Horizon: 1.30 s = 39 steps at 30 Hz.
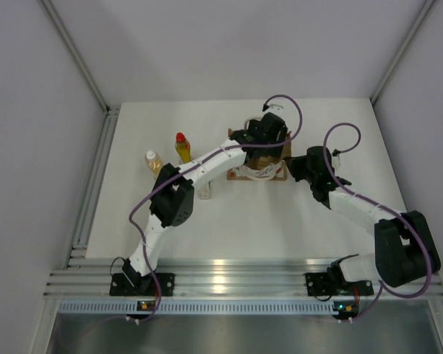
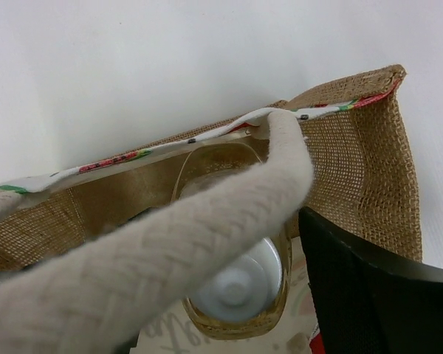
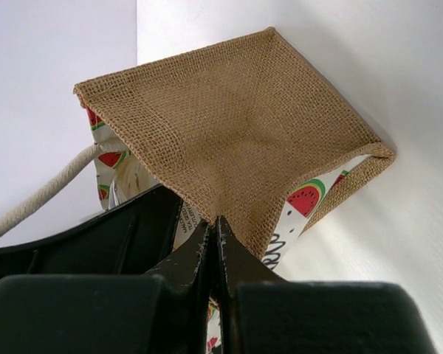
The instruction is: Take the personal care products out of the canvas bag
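We are extracting: our right end effector [image 3: 214,237] pinches the canvas bag [image 3: 229,125] wall. The left end effector [image 1: 269,140], grip unclear, hangs over the amber bottle [image 2: 240,287] inside. Next we must dodge the handle [image 2: 170,243], grasp and lift.

Lab test cell: white table [image 1: 280,221], plain white walls [image 1: 229,44], aluminium frame rails [image 1: 221,276].

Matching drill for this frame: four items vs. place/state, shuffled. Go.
1 yellow bottle
2 white-capped bottle in left wrist view
3 right gripper
4 rope handle

A shut on the canvas bag's burlap wall
B inside the bag
C standing on the table, outside the bag
D crossing over the bag's mouth

Pairs: 1-C, 2-B, 3-A, 4-D
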Available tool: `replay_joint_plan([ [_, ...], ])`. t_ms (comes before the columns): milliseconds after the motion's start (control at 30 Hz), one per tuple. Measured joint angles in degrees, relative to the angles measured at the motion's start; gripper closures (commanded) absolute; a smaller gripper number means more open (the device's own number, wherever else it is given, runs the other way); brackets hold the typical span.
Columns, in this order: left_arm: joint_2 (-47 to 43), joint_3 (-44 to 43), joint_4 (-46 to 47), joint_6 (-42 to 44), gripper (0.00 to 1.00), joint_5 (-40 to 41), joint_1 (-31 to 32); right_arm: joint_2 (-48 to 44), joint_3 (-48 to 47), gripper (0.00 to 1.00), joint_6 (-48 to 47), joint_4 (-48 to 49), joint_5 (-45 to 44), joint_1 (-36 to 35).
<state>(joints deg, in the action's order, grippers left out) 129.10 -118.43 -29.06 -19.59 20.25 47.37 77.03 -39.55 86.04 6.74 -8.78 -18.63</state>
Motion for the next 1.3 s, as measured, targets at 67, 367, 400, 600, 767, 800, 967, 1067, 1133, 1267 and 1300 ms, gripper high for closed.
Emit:
replay_joint_plan([
  [67,-0.1,0.1,0.1,0.1,0.19,0.0,0.0,0.2,0.0,1.00,0.1,0.3,0.1,0.0],
  [367,-1.6,0.5,0.2,0.3,0.02,-1.5,0.2,1.1,0.0,1.00,0.2,1.6,1.0,0.0],
  [400,-1.8,0.5,0.2,0.5,0.02,-1.9,0.2,1.4,0.0,1.00,0.3,1.9,1.2,0.0],
  [600,-3.1,1.0,0.0,1.1,0.02,-3.4,0.2,1.6,0.0,1.00,1.6,2.0,1.6,0.0],
  [767,-4.2,3.4,0.0,0.7,0.02,-6.0,-0.6,1.4,-1.0,1.00,3.6,-0.1,1.4,0.0],
  [800,-4.2,3.6,-0.1,0.4,0.01,-6.6,-0.8,1.4,-1.7,1.00,3.7,-1.3,1.3,0.0],
  [967,-4.2,4.1,-2.1,-1.2,0.02,-8.6,-1.3,1.2,-4.6,1.00,3.8,-6.8,0.0,0.0],
  [1067,-4.4,4.1,-2.7,-2.6,0.01,-8.4,-1.2,0.7,-4.9,1.00,3.9,-8.6,-1.1,0.0],
  [1133,-4.9,4.0,-3.8,-3.8,0.02,-7.6,-1.2,0.5,-4.9,1.00,4.3,-9.6,-1.8,0.0],
  [1267,-5.5,3.9,-6.0,-6.5,0.01,-7.1,-1.1,0.3,-4.9,1.00,5.9,-11.3,-3.0,-0.2],
  [1300,-5.6,3.9,-6.2,-7.2,0.01,-7.2,-1.1,0.3,-5.2,1.00,6.4,-11.9,-3.3,-0.3],
])
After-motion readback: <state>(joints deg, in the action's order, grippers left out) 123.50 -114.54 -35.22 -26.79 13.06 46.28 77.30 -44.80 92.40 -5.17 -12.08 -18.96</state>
